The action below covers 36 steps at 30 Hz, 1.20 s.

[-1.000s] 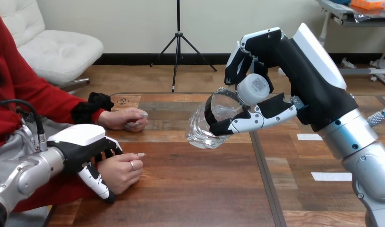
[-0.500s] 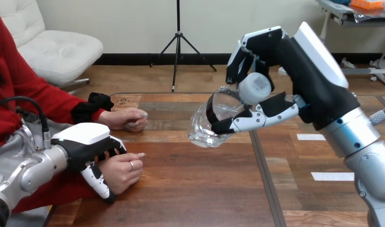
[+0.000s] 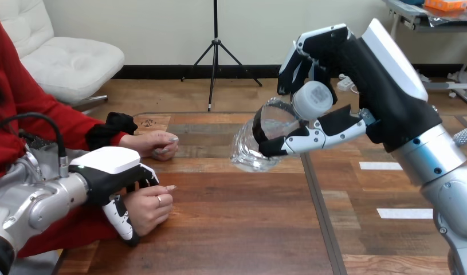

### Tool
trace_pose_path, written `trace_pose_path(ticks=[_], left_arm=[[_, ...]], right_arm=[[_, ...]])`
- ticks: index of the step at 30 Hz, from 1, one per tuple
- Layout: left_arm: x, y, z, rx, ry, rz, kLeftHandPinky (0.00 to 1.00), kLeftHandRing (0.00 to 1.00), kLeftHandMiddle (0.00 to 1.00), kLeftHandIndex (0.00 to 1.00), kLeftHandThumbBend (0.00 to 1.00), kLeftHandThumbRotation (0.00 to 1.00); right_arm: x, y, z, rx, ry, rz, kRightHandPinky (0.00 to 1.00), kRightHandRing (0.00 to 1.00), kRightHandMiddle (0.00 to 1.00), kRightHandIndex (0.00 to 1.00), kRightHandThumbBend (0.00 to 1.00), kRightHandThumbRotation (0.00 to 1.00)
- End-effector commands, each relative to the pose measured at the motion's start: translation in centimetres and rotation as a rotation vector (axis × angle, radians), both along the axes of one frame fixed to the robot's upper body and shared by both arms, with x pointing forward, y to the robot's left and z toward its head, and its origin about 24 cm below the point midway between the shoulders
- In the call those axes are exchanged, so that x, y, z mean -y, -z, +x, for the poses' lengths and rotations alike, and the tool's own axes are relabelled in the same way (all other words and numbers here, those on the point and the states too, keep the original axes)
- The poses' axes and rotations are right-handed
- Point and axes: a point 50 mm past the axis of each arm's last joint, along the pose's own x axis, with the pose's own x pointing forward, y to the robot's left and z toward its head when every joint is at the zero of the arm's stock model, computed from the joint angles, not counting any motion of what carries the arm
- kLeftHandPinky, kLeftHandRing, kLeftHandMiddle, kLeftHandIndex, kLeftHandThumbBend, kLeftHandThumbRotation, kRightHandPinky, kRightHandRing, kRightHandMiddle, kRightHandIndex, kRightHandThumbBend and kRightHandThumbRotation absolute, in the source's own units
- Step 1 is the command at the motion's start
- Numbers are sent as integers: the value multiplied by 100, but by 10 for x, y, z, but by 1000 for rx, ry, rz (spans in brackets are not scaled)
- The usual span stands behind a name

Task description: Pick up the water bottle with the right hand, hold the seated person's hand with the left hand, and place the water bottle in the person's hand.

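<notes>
Nudged up-right: right hand (image 3: pixel 365 77) w/ clear, white-capped water bottle (image 3: pixel 249 150), tilted

The right hand (image 3: pixel 362 80) now sits slightly higher and farther out to its own side than a second ago, and the water bottle (image 3: pixel 256 146) clamped in its fingers rides along with it. The left hand (image 3: pixel 108 169) reaches a little farther forward over the person's hand (image 3: pixel 153 205) beneath its fingers.

We see a brown wooden table (image 3: pixel 236 229) near us. Far off, a white chair (image 3: pixel 70 57) sits at the left, and a black tripod (image 3: pixel 215 57) stands on the wooden floor (image 3: pixel 162 94) by a pale wall (image 3: pixel 150 28).
</notes>
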Motion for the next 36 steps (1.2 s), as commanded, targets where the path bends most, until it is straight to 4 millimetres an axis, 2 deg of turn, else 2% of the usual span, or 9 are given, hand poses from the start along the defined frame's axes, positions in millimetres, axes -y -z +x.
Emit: trace_pose_path(ticks=[1, 16, 28, 36], left_arm=[[-14, -2, -2, -10, -12, 98, 63, 69, 72, 73, 100, 17], [-17, 1, -6, -23, 1, 108, 62, 67, 71, 72, 100, 19], [-17, 0, -6, -32, -17, 54, 62, 67, 71, 70, 100, 13], [-15, -2, -7, -28, -6, 8, 66, 70, 74, 72, 100, 17]], right_arm=[[-1, -35, -5, 156, -13, 4, 6, 10, 16, 21, 100, 0], [0, -36, -5, 162, -23, 8, 6, 10, 16, 21, 100, 0], [1, -37, -6, 149, -34, 18, 6, 10, 15, 20, 100, 0], [3, -37, -5, 136, -42, 24, 6, 10, 15, 20, 100, 0]])
